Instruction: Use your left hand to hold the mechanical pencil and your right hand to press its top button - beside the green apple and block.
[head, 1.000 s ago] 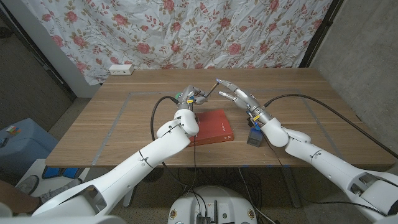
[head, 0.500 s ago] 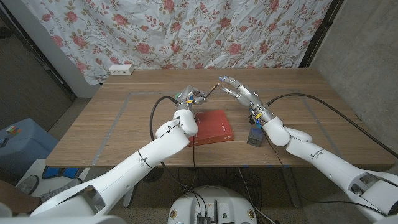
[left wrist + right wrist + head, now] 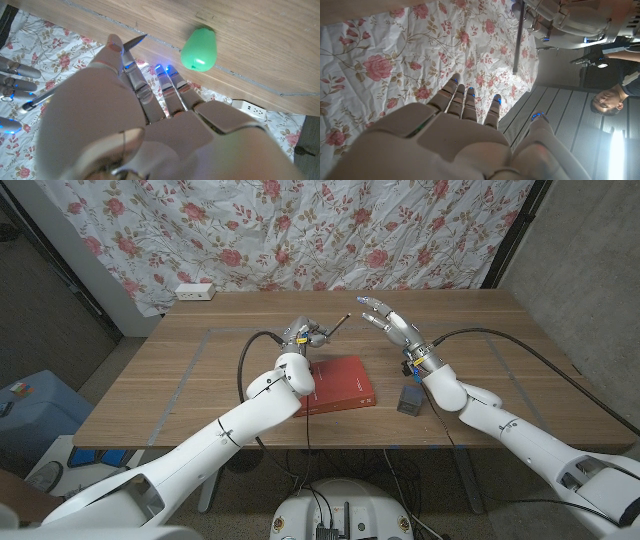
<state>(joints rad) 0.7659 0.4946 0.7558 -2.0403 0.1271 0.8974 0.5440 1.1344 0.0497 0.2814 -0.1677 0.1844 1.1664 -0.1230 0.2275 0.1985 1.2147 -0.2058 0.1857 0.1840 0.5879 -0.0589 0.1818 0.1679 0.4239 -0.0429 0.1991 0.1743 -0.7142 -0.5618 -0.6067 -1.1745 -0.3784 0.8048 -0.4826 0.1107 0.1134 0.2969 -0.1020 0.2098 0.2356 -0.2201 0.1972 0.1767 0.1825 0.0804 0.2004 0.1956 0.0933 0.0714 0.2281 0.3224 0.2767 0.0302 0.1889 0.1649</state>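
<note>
- The left hand (image 3: 301, 335) is seen in the head view raised over the table (image 3: 180, 380), with its fingers closed around the lower part of the pencil (image 3: 337, 326).
- The pencil is held tilted, its free end rising up and away from the left hand toward the right hand (image 3: 390, 323).
- In the left wrist view the pencil (image 3: 45, 97) is seen as a thin bar passing behind the back of the left hand (image 3: 150, 130), one pointed end showing past the fingers (image 3: 131, 75).
- The right hand is held raised, just beside the upper end of the pencil; its fingers are spread and nothing is grasped by it.
- Whether a fingertip of the right hand touches the pencil's end cannot be told from the head view; a narrow gap appears to be there.
- In the right wrist view the right hand (image 3: 460, 135) is seen from behind with fingers (image 3: 451, 92) reaching forward and apart, and the pencil (image 3: 518, 40) is seen as a dark bar beyond them, not touched.
- A green apple (image 3: 199, 49) is seen in the left wrist view lying on the table beyond the left hand's fingers, apart from them.
- A red book (image 3: 340, 384) lies on the table near the left hand, on the robot's side of it.
- A small dark block (image 3: 409, 400) stands on the table beside the right forearm.
- A person's head (image 3: 610, 97) is seen at the edge of the right wrist view.
</note>
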